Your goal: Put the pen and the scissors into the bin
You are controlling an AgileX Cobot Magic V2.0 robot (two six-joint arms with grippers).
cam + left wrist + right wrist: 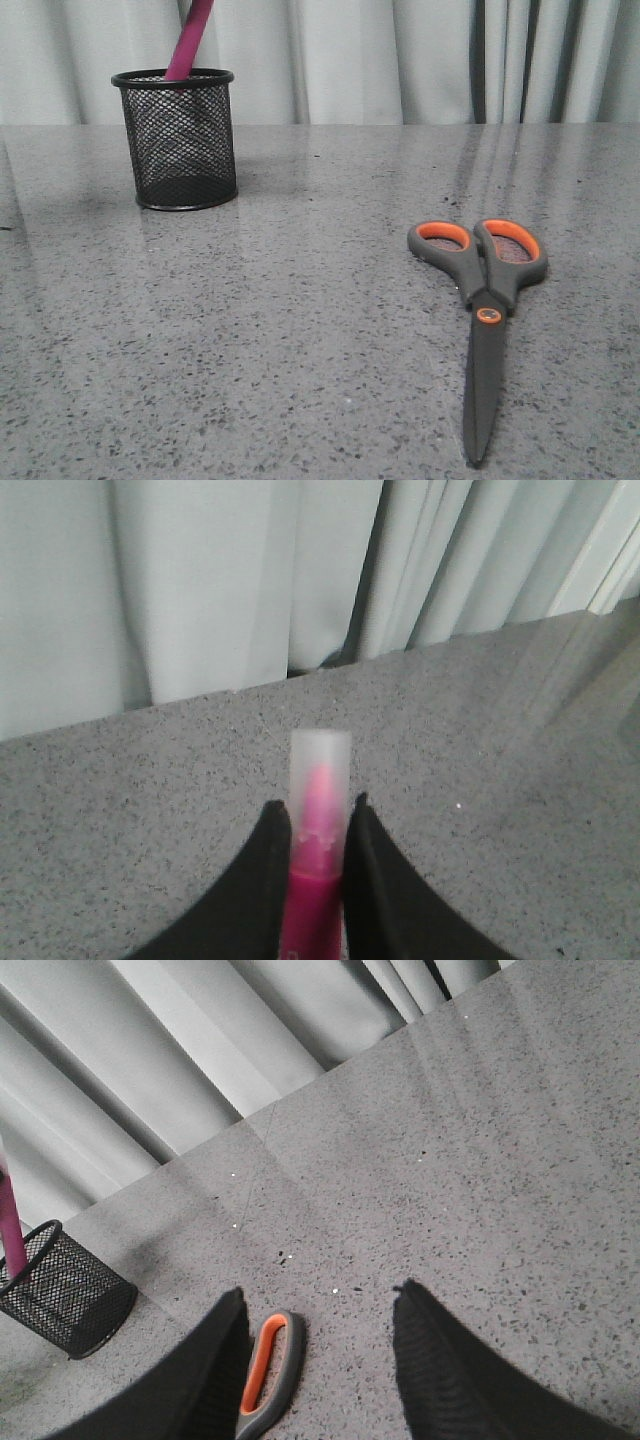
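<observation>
Nearest, flat on the speckled grey table (300, 330): large grey scissors with orange-lined loops (487, 300), untouched; right gripper (320, 1360) half open above, empty. Farther left: slim pink pen (188, 40) with its lower end at the mouth of the round black wire-mesh bin (178, 138), pinched in the closed left gripper (318, 850). Advised: release only once upright, then withdraw straight up.

Soft, even light fills all three views, with no hard shadows. The polished table (300, 330) mirrors the pale curtain (400, 60) as faint vertical streaks, strongest at the far right. The bin (180, 140) casts a weak reflection just below its base. The front view is sharp throughout. In the left wrist view the pen (320, 820) and the dark fingers (385, 890) are blurred, too close to focus.
</observation>
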